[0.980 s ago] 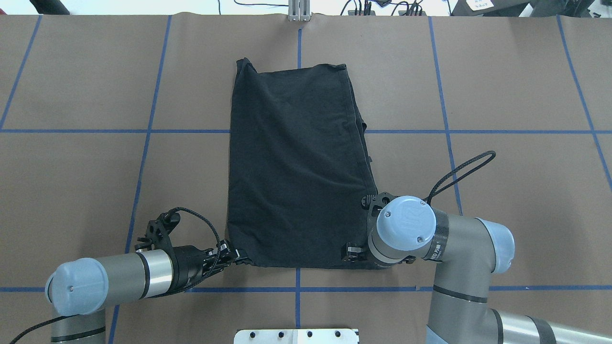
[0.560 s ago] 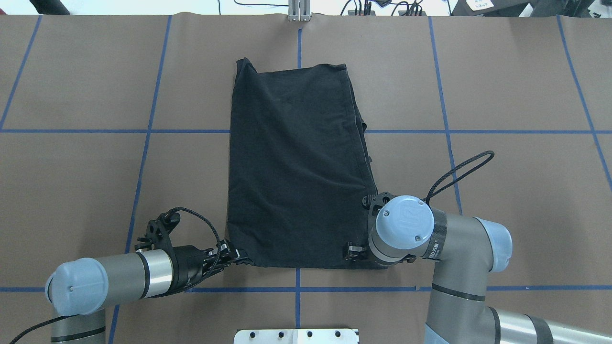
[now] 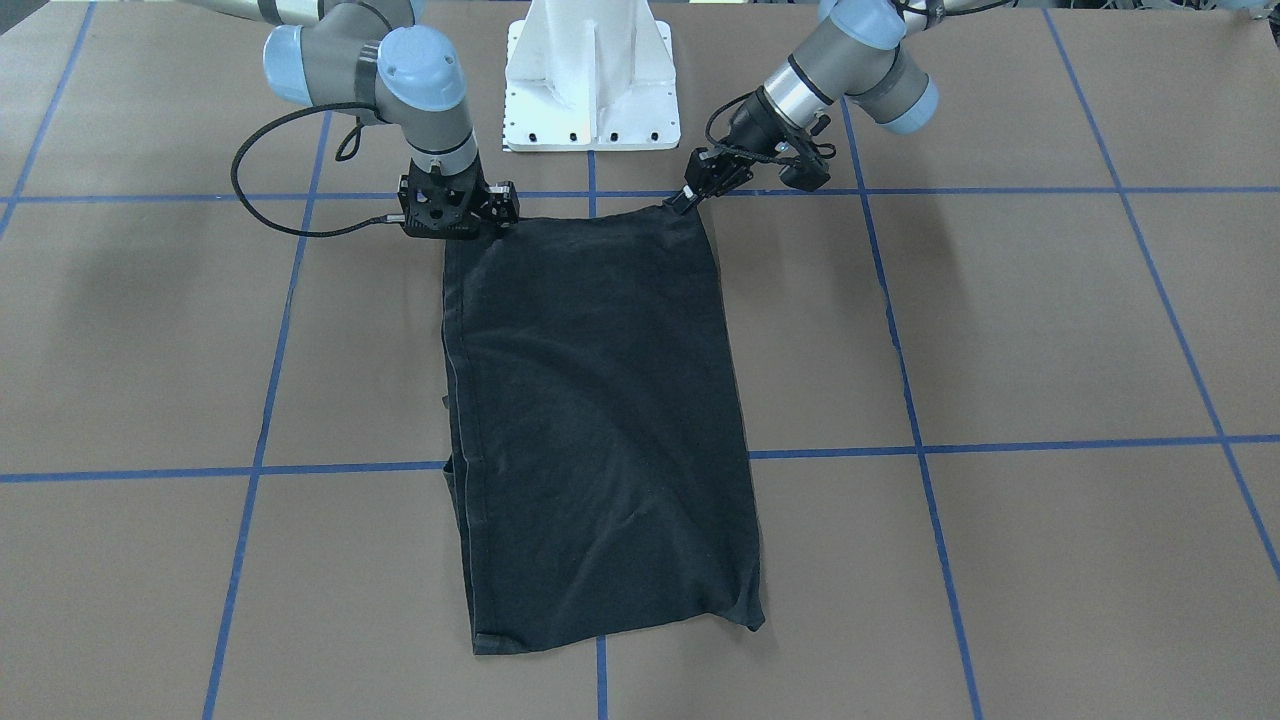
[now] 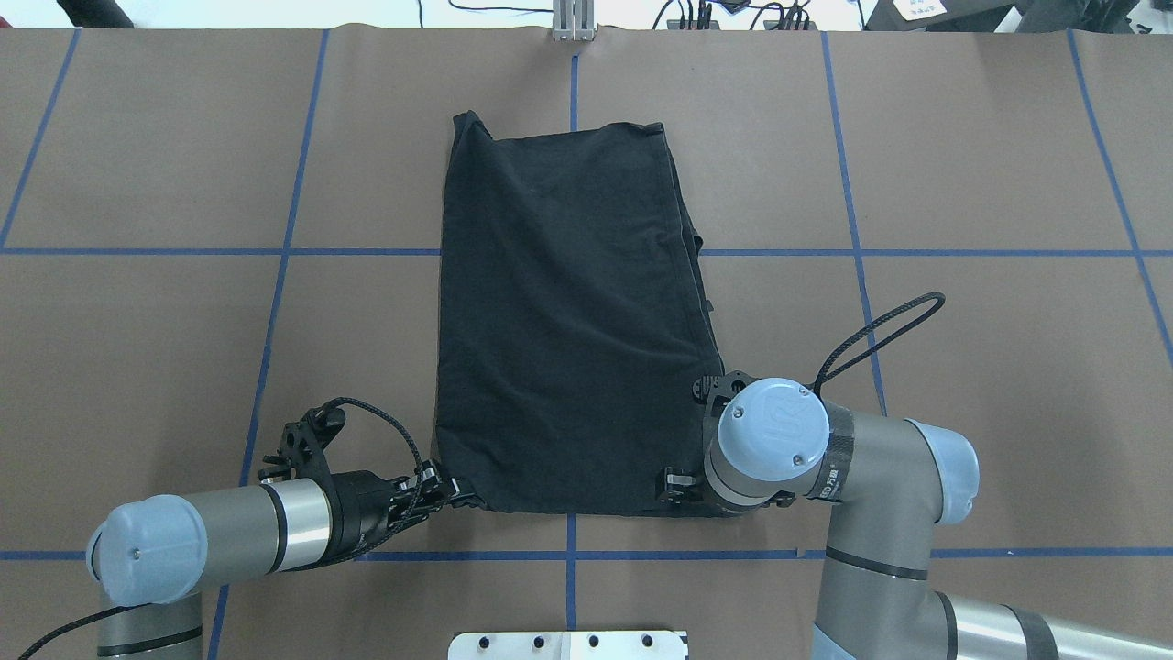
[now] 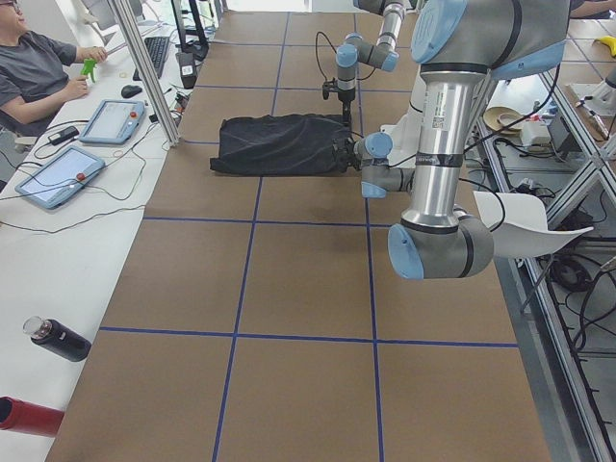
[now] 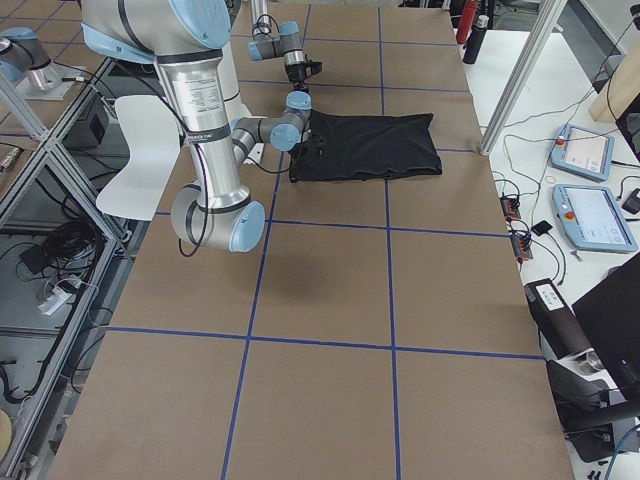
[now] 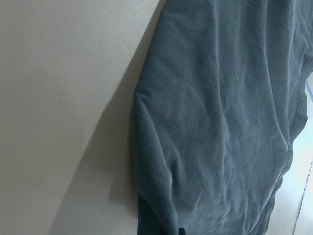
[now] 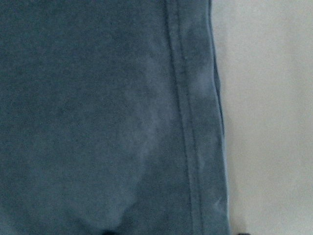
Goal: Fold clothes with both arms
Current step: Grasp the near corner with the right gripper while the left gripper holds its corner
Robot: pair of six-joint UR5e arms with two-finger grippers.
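Observation:
The clothes are one black T-shirt (image 4: 568,321) (image 3: 590,420), folded into a long rectangle and lying flat in the middle of the table. No print shows. My left gripper (image 4: 454,495) (image 3: 683,202) lies low at the shirt's near left corner, shut on it. The left wrist view shows the cloth (image 7: 220,122) slightly raised, with a shadow beside it. My right gripper (image 3: 470,228) points straight down on the near right corner and is hidden under its wrist in the overhead view. The right wrist view shows the hemmed edge (image 8: 195,122) between two dark tips set apart, so it looks open.
The white pedestal base (image 3: 590,80) stands just behind the shirt's near edge. A black cable loop (image 4: 880,335) sticks out from the right wrist. Blue tape lines (image 4: 275,302) grid the brown table. A seated person (image 5: 38,67), tablets (image 5: 111,120) and bottles (image 5: 58,339) are at the operators' side.
The right wrist has come down a little over the near right corner. The left arm and the shirt have not moved.

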